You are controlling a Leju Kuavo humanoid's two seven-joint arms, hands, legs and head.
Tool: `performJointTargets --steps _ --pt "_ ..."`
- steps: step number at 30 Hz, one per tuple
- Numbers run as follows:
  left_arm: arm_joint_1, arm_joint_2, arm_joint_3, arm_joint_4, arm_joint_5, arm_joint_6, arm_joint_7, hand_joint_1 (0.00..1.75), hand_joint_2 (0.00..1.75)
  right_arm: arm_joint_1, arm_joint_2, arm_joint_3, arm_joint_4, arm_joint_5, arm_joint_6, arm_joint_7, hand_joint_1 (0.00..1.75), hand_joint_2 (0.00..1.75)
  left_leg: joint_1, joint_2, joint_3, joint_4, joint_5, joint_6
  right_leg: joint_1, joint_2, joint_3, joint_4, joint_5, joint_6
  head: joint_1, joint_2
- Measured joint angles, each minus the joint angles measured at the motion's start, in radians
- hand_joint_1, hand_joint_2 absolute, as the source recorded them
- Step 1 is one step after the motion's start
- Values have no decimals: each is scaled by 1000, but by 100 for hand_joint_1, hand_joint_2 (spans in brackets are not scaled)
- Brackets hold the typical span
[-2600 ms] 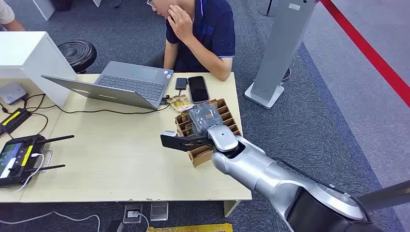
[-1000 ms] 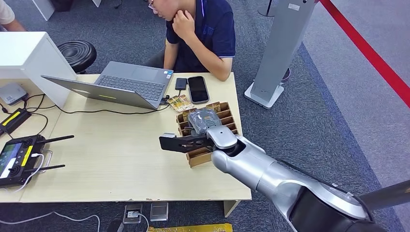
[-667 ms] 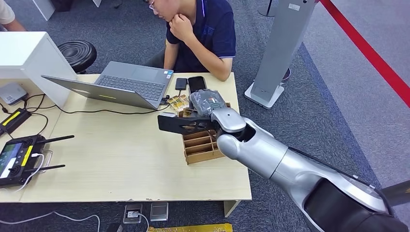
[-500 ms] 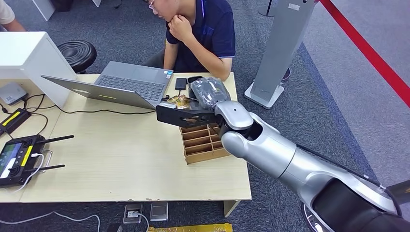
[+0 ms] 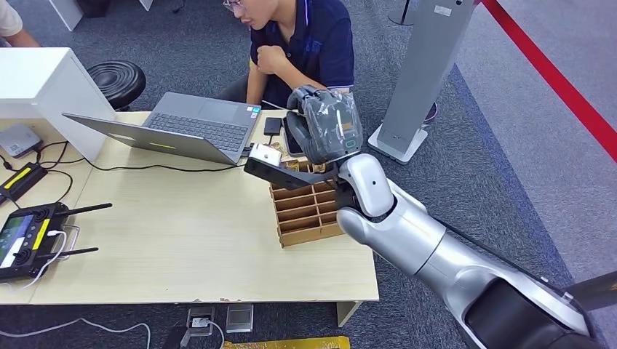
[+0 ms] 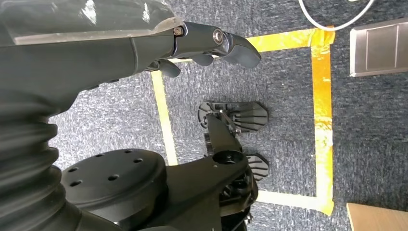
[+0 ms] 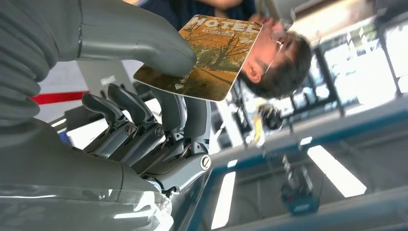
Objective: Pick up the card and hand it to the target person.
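An orange hotel card [image 7: 204, 57] is pinched between the thumb and fingers of my right hand [image 7: 144, 110]. In the head view the right hand [image 5: 325, 127] is raised above the far end of the cardboard card holder [image 5: 305, 211], with the card [image 5: 266, 154] sticking out to its left. The target person [image 5: 309, 43], in a dark blue shirt, sits just behind the table's far edge, close to the hand. The same person's head [image 7: 279, 65] lies right behind the card in the right wrist view. My left hand [image 6: 207, 45] hangs over the carpet and holds nothing.
A grey laptop [image 5: 185, 127] stands open on the table [image 5: 167, 240], left of the hand. A remote controller [image 5: 25, 236] lies at the left edge, a white box [image 5: 44, 83] at the back left. A grey stand [image 5: 418, 73] rises to the right of the table.
My right hand has lifted the card out of the cardboard holder and carried it straight up. The person's hand has dropped from chin to chest.
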Motion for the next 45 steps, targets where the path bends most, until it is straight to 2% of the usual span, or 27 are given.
performJointTargets --steps 4,8,33,37,39,43,45 --pt "-5 -2 -6 0 -1 0 4 0 175 11 12 -22 86 17 -88 -16 173 175 0 0 0 0 0 0 0 0 0 0 0 0 0 0" --pt "-6 -3 -7 0 -1 0 4 0 175 17 20 -42 148 18 -115 -25 173 175 0 0 0 0 0 0 0 0 0 0 0 0 -1 0" --pt "-5 -5 -8 0 4 6 3 0 175 19 71 -73 285 0 -121 -42 173 175 0 0 0 0 0 0 0 0 0 0 0 0 -1 0" --pt "-5 -5 -8 0 4 5 3 0 175 19 74 -73 293 0 -121 -42 0 175 0 0 0 0 0 0 0 0 0 0 0 0 -1 0" --pt "-5 -5 -9 0 -1 -2 3 0 175 19 74 -73 296 -2 -120 -43 0 175 0 0 0 0 0 0 0 0 0 0 0 0 -1 0" --pt "-5 -5 -17 0 -5 -15 -7 0 0 19 78 -73 301 -19 -119 -49 0 175 0 0 0 0 0 0 0 0 0 0 0 0 -1 0" --pt "-4 -5 -18 0 2 -11 -10 0 0 20 79 -74 302 -36 -120 -55 0 175 0 0 0 0 0 0 0 0 0 0 0 0 -1 0"
